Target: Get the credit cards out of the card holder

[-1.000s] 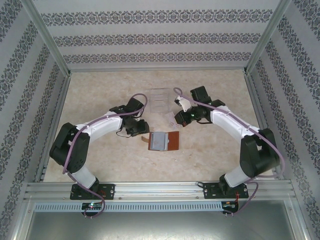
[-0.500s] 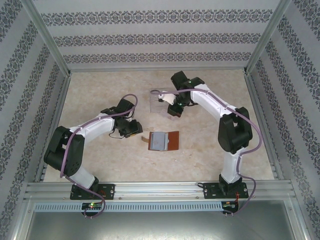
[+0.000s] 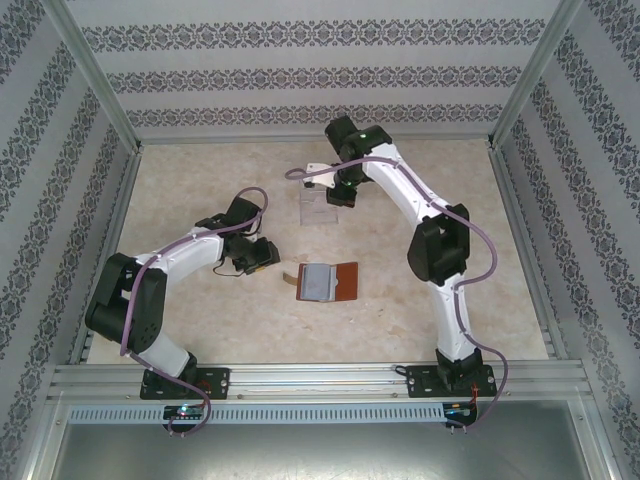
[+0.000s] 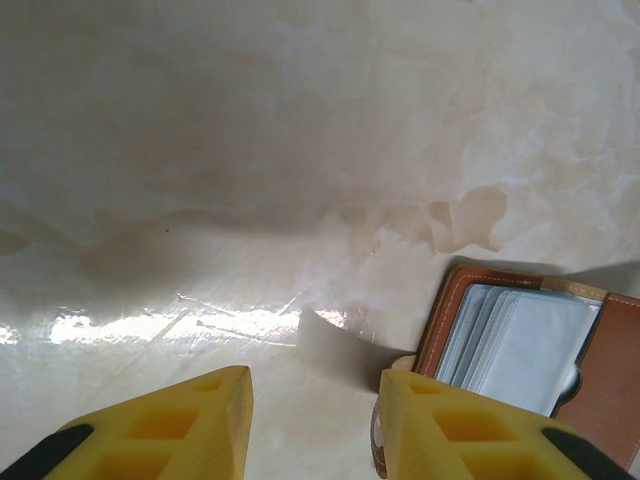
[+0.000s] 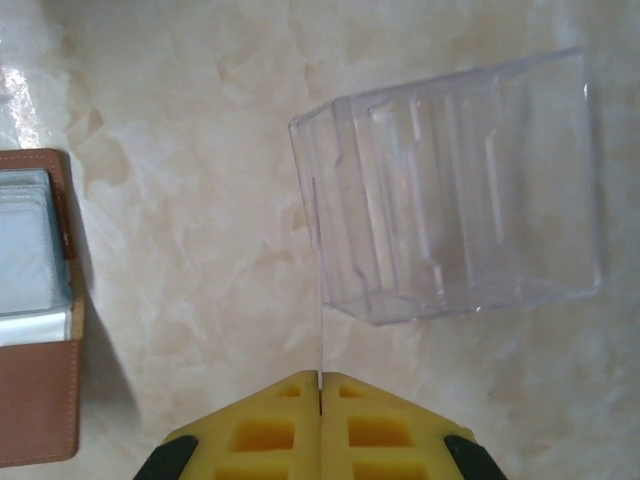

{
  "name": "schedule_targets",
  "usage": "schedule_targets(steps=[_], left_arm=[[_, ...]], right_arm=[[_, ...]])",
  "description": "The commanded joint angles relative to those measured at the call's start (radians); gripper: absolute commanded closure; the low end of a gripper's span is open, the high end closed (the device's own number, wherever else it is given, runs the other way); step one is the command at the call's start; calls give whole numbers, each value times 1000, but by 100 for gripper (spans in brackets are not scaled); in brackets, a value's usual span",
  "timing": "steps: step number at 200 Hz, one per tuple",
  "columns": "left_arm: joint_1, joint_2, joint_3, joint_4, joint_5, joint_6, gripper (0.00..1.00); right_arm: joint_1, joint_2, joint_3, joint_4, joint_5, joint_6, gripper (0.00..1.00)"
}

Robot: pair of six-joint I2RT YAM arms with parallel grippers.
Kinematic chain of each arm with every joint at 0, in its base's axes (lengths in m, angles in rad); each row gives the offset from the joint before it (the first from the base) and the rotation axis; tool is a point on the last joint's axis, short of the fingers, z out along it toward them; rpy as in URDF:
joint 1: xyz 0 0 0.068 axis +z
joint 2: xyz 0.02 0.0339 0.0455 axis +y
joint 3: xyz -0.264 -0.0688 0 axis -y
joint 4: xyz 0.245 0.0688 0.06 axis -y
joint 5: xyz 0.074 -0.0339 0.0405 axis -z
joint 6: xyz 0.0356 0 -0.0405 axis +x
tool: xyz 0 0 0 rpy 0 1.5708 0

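Currently the right hand (image 5: 320, 385) pinches a card (image 5: 318, 270) edge-on at the wall of the clear tray (image 5: 470, 180); released now, it could fall outside. The left hand (image 4: 315, 395) hangs open beside the wallet (image 4: 612, 370).

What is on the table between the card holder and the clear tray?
Nothing; the table is bare between the card holder and clear tray, seen in the right wrist view.
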Motion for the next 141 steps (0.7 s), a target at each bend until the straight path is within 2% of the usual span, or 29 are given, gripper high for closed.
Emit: schedule_targets(steps=[1, 59, 141], left_arm=[[17, -21, -21, 32, -2, 10, 62], [33, -20, -16, 34, -6, 6, 62], [37, -1, -16, 41, -7, -4, 62]], right_arm=[[18, 69, 117, -103, 28, -85, 100], [27, 188, 281, -119, 53, -141, 100], [32, 260, 294, -69, 68, -135, 100]])
